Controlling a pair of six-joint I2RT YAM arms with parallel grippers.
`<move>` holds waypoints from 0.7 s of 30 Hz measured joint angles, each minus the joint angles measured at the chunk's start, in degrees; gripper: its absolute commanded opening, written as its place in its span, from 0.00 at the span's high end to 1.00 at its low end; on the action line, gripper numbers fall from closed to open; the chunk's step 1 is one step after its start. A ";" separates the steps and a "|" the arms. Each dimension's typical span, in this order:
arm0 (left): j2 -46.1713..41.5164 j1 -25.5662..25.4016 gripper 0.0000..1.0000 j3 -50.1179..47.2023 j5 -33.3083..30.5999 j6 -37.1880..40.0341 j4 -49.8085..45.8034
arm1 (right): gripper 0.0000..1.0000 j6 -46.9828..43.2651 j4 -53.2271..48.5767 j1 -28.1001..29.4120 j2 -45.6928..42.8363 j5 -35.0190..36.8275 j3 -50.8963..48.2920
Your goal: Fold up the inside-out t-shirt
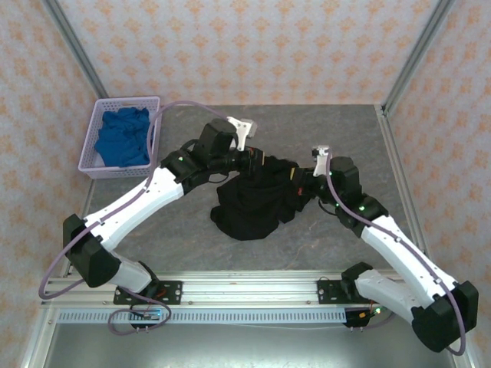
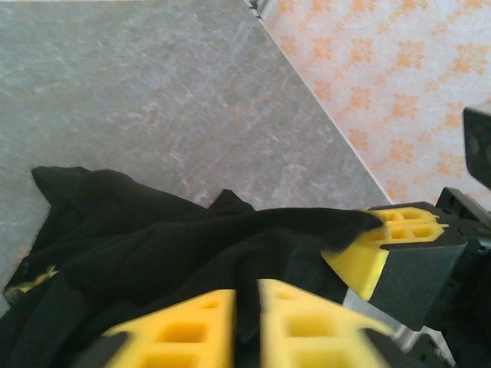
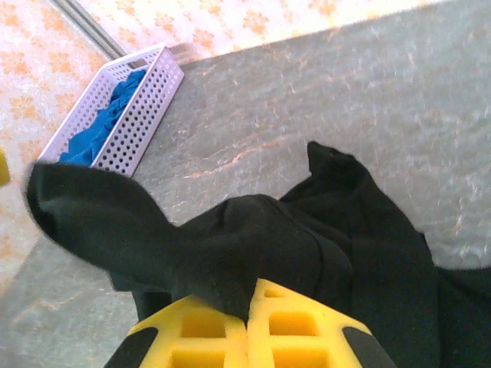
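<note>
Pinching the t-shirt (image 1: 249, 203) is the right pincer (image 3: 247, 318).

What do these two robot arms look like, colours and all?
Both the left arm and right arm have white shells with black joints, and a lilac cable loops along each. The fingers are bright yellow, moulded with square pockets.

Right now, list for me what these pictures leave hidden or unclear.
1. Top view: the black soft-fabric t-shirt is a dark bunched heap; collar, sleeves and seams cannot be told apart.
2. Left wrist view: the yellow left fingers are blurred and cut off by the bottom edge.
3. Right wrist view: the yellow right fingers are cut off likewise; a fold drapes over their tips.
</note>
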 measured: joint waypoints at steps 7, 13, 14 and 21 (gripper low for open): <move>-0.13 -0.52 0.58 -7.30 -1.42 2.23 2.14 | 1.00 5.53 0.85 -3.63 2.01 -7.41 -2.64; 2.91 -4.35 0.58 -8.22 0.33 1.97 4.57 | 1.00 6.99 3.26 -4.07 2.01 -10.34 -2.82; 4.20 -4.68 0.58 -7.39 0.31 1.95 4.92 | 1.00 6.97 3.67 -4.07 1.99 -10.73 -3.02; 13.03 -4.57 0.57 1.27 0.26 2.01 4.42 | 1.00 5.35 4.42 -4.07 0.00 -12.28 -6.34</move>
